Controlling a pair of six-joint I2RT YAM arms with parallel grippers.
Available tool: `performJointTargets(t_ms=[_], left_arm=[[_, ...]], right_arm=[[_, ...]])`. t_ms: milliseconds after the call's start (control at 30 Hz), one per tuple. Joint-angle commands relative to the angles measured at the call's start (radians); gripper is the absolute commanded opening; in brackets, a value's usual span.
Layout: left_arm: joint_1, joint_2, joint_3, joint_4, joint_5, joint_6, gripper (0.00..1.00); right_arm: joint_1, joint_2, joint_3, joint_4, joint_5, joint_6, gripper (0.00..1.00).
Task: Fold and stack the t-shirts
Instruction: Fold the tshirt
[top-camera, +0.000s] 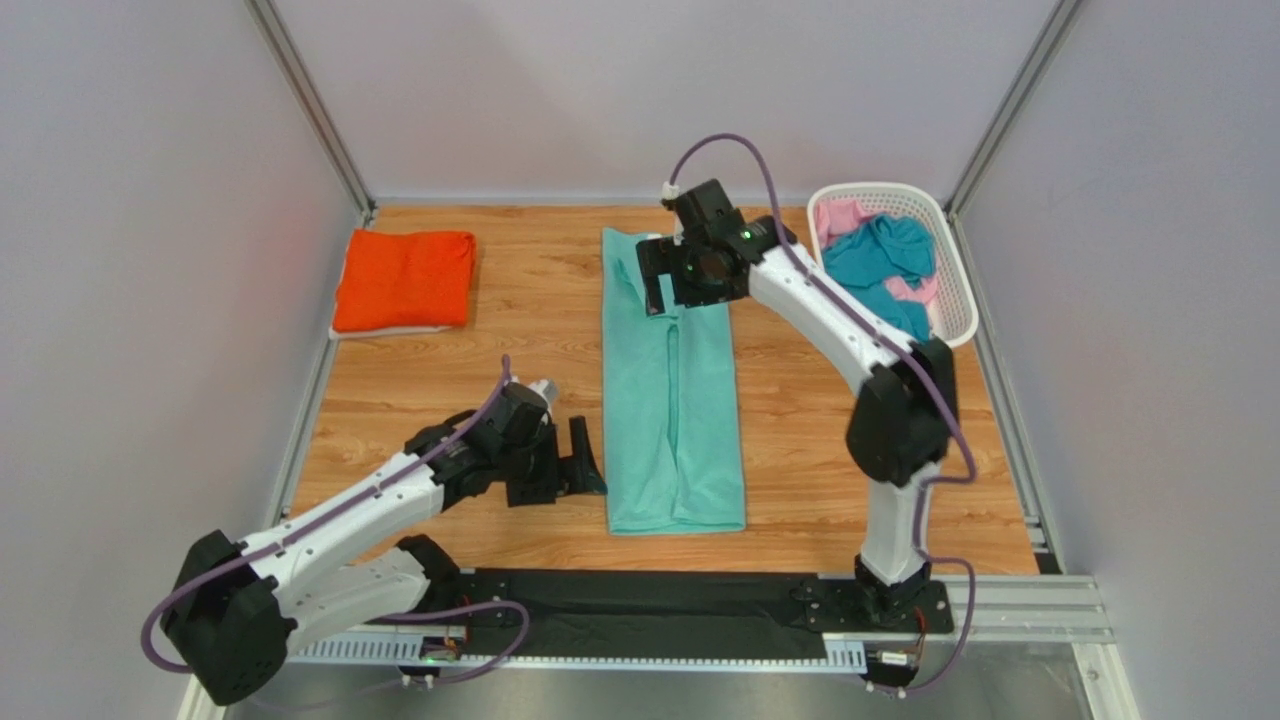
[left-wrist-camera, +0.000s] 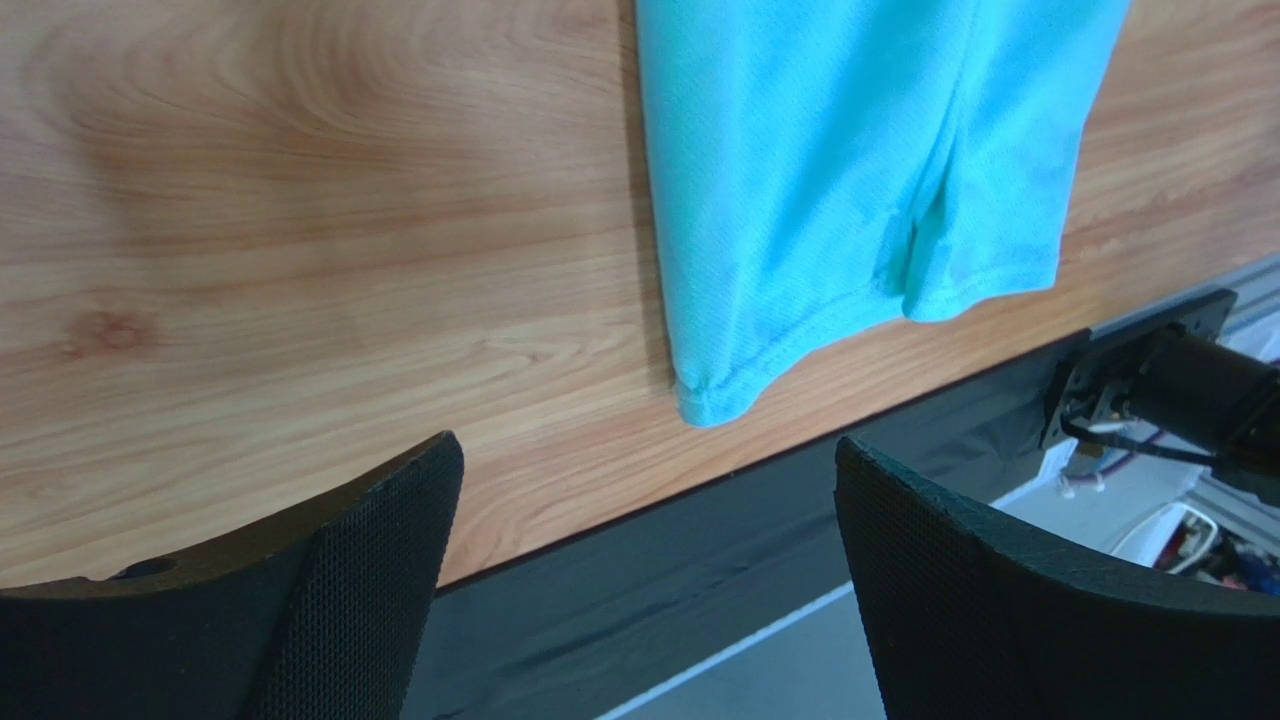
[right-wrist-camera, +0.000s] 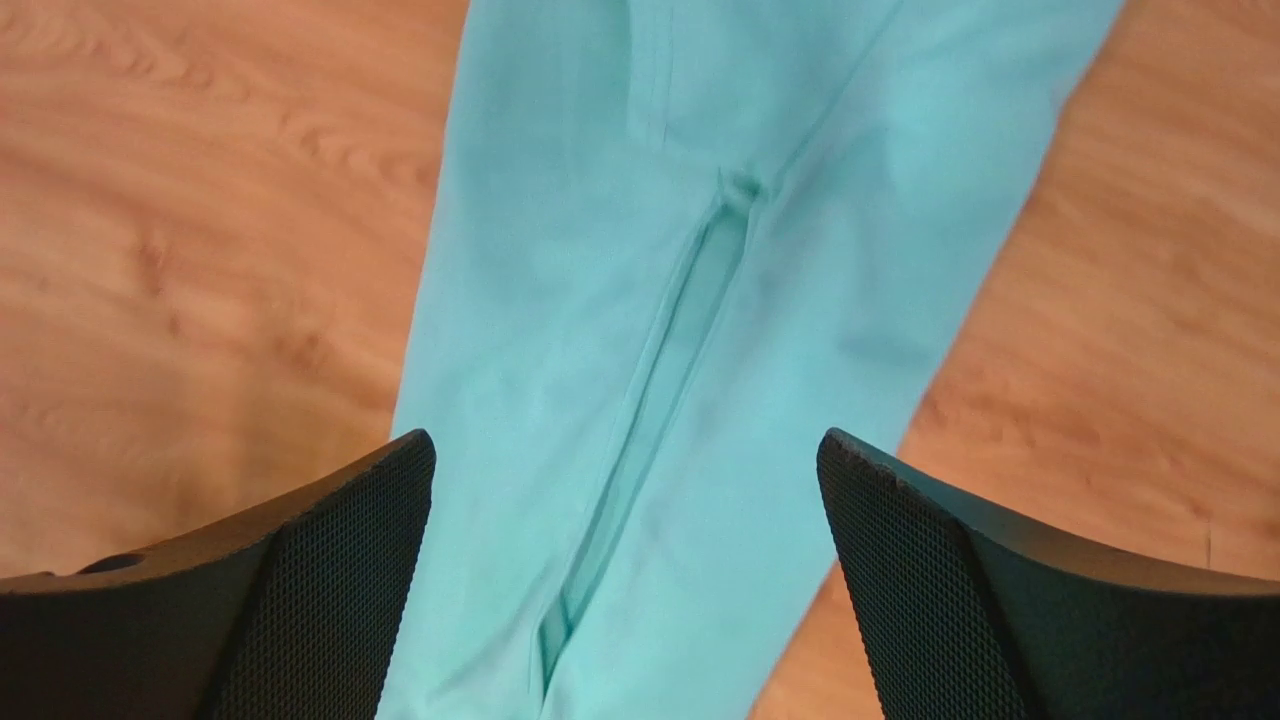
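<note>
On the table (top-camera: 526, 390) the mint tee (top-camera: 672, 405) lies as a long strip, with the right gripper (right-wrist-camera: 624, 444) above its far end and the left gripper (left-wrist-camera: 646, 444) beside its near corner, both spread wide, likely to halve it.

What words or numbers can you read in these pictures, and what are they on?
None: no words, labels or numbers can be read anywhere.
The mint-green t-shirt, the orange t-shirt and the white basket are all plain.
The only sign is a small green light on the right arm, and it has no letters.
</note>
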Motion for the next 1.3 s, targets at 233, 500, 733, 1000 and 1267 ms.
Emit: performJointTargets(t_ms=[233, 500, 733, 1000, 1267], left_arm=[[-0.147, 0.070, -0.046, 0.137, 0.015, -0.111, 0.88], [-0.241, 0.211, -0.077, 0.315, 0.037, -0.184, 0.74], [-0.253, 0.291, -0.063, 0.320, -0.005, -0.197, 0.50], [-0.253, 0.331, -0.070, 0.332, -0.003, -0.210, 0.01], [-0.253, 0.329, -0.078, 0.341, -0.006, -0.216, 0.00]], right_arm=[[0.033, -0.694, -0.904, 0.247, 0.015, 0.277, 1.00], [0.062, -1.070, -1.266, 0.194, -0.100, 0.386, 1.00], [0.129, -1.131, -1.409, 0.206, -0.144, 0.457, 0.99], [0.203, -1.036, -1.462, 0.310, -0.126, 0.516, 0.77], [0.209, -0.919, -1.492, 0.424, -0.097, 0.501, 0.53]])
